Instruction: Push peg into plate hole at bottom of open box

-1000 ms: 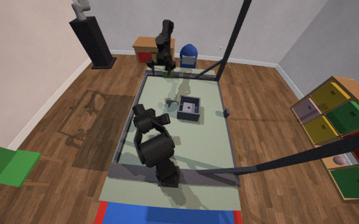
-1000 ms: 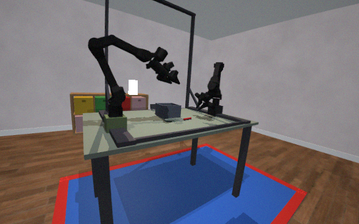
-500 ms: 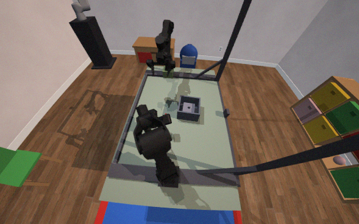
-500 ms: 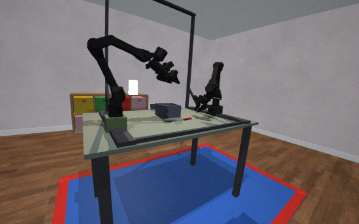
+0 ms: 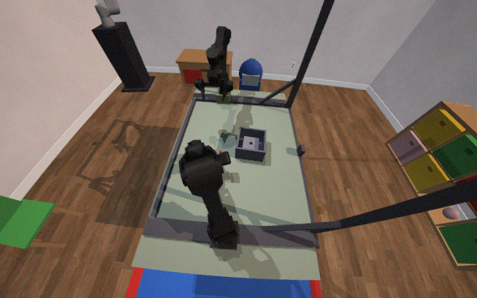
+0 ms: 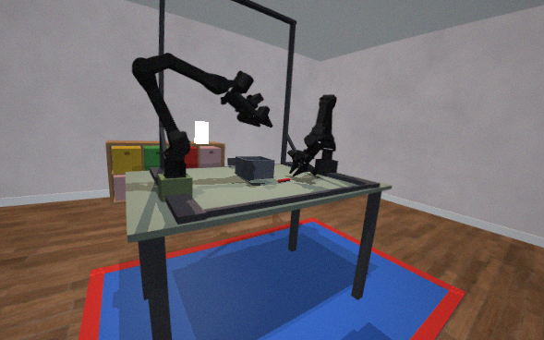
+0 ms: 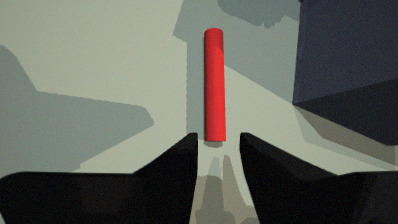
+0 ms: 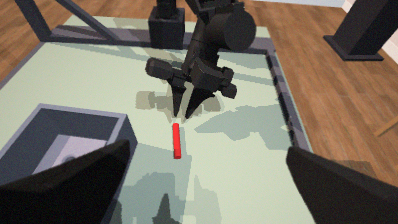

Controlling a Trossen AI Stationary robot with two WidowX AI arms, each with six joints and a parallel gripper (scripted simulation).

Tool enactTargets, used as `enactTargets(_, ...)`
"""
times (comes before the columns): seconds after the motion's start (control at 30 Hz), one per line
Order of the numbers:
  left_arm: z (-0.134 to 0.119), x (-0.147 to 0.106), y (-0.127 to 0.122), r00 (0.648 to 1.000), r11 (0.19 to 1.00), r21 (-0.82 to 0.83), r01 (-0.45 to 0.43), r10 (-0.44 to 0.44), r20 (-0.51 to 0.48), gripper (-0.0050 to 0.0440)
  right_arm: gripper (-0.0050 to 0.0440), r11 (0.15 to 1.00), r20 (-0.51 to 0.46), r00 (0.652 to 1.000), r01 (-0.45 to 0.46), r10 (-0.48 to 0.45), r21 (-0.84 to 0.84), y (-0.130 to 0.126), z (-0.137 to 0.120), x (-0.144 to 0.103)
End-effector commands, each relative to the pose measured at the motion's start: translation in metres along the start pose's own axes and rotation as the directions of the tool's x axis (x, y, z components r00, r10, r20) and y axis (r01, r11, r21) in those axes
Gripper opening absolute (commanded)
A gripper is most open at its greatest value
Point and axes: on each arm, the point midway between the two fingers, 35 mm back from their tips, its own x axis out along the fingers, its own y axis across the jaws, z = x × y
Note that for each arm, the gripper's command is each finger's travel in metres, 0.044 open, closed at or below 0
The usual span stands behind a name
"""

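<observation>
The red peg (image 5: 220, 152) (image 6: 284, 180) (image 7: 215, 85) (image 8: 176, 141) lies flat on the table beside the box. My left gripper (image 7: 218, 140) (image 8: 180, 117) is partly open and empty, its fingertips at the peg's near end, one tip to each side of its line. My right gripper (image 8: 209, 150) (image 6: 266, 126) is wide open and empty, high above the table. The open dark box (image 5: 250, 155) (image 6: 256, 169) (image 7: 345, 45) stands beside the peg. The pale plate (image 5: 245, 142) (image 8: 82, 145) with its hole shows at the bottom; a right finger partly covers it in the right wrist view.
A dark raised frame (image 5: 176, 142) runs around the table's edge. Dark posts (image 5: 311, 48) (image 6: 290, 83) rise beside the table. A small dark block (image 5: 301, 150) sits at the side edge past the box. The left arm stands over the table close to the peg.
</observation>
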Motion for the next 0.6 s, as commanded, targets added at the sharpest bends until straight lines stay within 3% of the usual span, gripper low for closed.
enactTargets(0.0, 0.01, 0.012, -0.001, 1.0, 1.0, 0.01, -0.003, 0.003, 0.021, 0.011, 0.044, 1.0, 0.027, 1.0, 0.0, 0.0, -0.003, 0.0, 0.008, -0.005)
enactTargets(0.57, 0.01, 0.036, -0.001, 1.0, 1.0, 0.01, -0.001, 0.001, 0.022, 0.011, 0.044, 1.0, 0.027, 1.0, 0.0, 0.0, -0.003, 0.0, 0.008, -0.005)
